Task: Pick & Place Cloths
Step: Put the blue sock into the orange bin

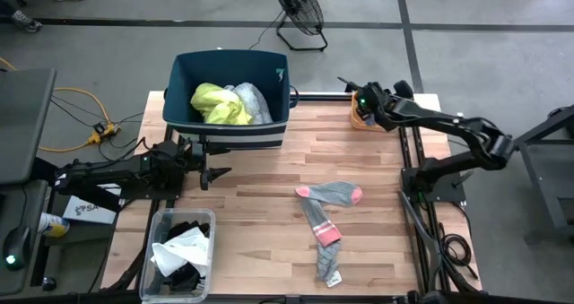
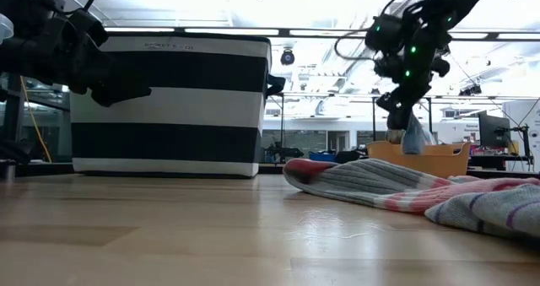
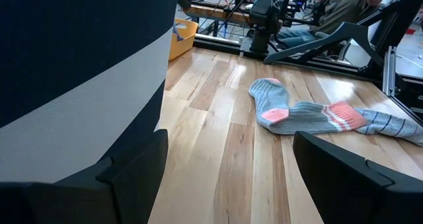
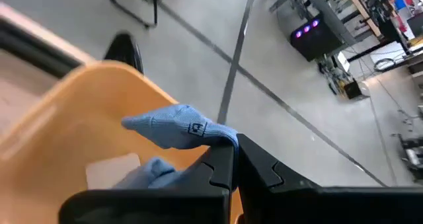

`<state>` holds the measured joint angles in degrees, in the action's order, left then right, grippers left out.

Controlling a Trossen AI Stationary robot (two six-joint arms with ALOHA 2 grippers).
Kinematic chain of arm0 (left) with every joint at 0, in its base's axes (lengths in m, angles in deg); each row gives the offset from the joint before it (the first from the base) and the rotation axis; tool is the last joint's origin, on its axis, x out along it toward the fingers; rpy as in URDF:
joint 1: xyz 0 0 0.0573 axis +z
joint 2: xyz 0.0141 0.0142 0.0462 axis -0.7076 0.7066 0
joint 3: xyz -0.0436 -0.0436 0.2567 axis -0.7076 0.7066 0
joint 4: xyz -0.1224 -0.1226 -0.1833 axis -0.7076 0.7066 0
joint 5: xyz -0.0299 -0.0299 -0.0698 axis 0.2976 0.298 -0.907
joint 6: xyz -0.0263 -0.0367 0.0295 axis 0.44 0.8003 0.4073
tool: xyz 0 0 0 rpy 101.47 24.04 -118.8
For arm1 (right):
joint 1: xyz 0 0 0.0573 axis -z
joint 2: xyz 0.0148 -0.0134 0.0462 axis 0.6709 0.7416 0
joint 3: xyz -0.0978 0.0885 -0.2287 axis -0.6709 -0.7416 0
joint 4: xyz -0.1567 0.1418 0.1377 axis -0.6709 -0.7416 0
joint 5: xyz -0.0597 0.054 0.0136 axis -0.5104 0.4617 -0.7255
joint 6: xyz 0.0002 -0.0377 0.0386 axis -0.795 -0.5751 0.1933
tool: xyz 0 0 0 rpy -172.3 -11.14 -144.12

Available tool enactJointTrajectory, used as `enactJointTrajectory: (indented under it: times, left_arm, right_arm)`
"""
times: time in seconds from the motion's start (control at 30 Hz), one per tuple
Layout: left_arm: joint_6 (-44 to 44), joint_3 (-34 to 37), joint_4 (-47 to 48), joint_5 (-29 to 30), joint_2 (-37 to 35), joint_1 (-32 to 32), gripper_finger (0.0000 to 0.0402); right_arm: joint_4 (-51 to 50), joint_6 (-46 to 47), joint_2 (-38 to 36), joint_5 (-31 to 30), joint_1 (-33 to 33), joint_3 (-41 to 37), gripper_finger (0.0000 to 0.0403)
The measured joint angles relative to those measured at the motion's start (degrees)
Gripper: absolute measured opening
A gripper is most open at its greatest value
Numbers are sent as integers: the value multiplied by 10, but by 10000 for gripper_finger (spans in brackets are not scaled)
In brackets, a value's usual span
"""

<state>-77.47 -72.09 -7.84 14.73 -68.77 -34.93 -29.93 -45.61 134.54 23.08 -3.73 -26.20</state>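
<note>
The small blue fabric rag point(image 4: 178, 128) is light and limp; it will drape and is best pinched at a fold. It hangs over the small orange plastic tray point(image 4: 79, 105) at the table's far right corner, pinched in the right gripper point(image 4: 234, 159), whose fingers are closed. The left gripper point(image 3: 228, 168) hovers wide open and empty beside the dark-blue striped bin point(image 1: 231, 98).

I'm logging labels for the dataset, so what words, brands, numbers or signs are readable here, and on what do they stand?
Nothing reads clearly.
Box beside the table, left side: dark print beginning "SA", the rest hidden.
Blue cloth pinched in the right tool over the orange tray: small dark logo, too small to read.
Striped bin: faint marks along the rim, blurred.
Tag on the grey socks: too small to read.
</note>
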Motion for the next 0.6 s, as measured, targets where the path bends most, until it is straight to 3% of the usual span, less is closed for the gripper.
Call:
enactJointTrajectory:
  times: [0.2,0.4,0.6]
  left_arm:
    - [0,0,0,0,0,0,321]
    - [0,0,0,0,0,0,321]
    - [0,0,0,0,0,0,321]
  right_arm:
    - [-35,74,42,12,16,0,4]
    - [-83,194,63,85,48,0,4]
    - [-88,243,66,173,87,0,4]
